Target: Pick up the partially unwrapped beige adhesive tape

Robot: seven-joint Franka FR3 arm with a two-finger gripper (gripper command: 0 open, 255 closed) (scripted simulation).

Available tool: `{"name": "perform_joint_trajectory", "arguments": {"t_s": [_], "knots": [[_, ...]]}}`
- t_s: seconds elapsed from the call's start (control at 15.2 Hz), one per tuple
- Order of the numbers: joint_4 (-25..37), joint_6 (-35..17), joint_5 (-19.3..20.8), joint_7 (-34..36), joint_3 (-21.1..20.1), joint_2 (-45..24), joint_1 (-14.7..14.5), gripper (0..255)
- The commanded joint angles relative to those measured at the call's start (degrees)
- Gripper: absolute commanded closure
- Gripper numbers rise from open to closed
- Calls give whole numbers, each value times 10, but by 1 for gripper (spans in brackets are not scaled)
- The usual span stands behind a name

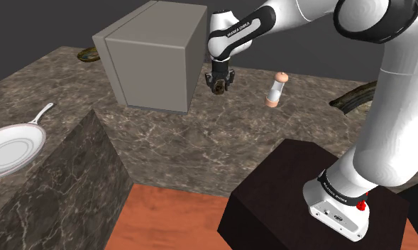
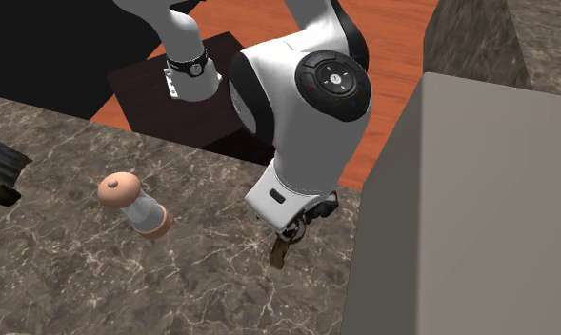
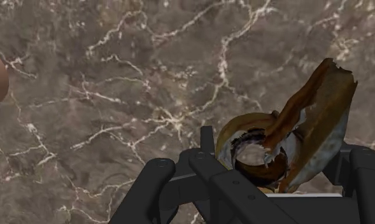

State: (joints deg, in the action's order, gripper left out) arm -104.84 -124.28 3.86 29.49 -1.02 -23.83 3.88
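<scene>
- Above the marble counter (image 1: 200, 142), just beside the front corner of the big grey box (image 1: 154, 57), the black gripper (image 1: 219, 82) points down from the white arm.
- In the wrist view its fingers (image 3: 160, 181) are closed in on a roll of adhesive tape (image 3: 294, 137). The roll sits between them, nearer one finger than the other.
- The tape is brown and beige. It is a small ring with a ragged, curled strip peeling away from it and standing up past the fingertips.
- In the second exterior view the tape (image 2: 280, 249) hangs under the gripper (image 2: 292, 228), with the veined counter (image 2: 69, 276) beneath it and the box wall (image 2: 469, 209) close by on that view's right.
- A shaker (image 2: 135, 205) with a clear middle and beige ends stands upright on the counter, apart from the gripper on that view's left. In the shoulder view the same shaker (image 1: 276, 90) appears on the gripper's right.
- A white frying pan (image 1: 12, 148) rests on a side stretch of counter at the shoulder view's left edge.
- The dark stand (image 1: 299, 192) sits on an orange-brown wooden floor (image 1: 165, 224).
</scene>
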Motion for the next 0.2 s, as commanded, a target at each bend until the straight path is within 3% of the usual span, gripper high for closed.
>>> {"name": "perform_joint_trajectory", "arguments": {"t_s": [0.0,0.13], "knots": [[5,14,-1,0,0,8,0,255],[6,15,-1,0,0,9,0,255]]}}
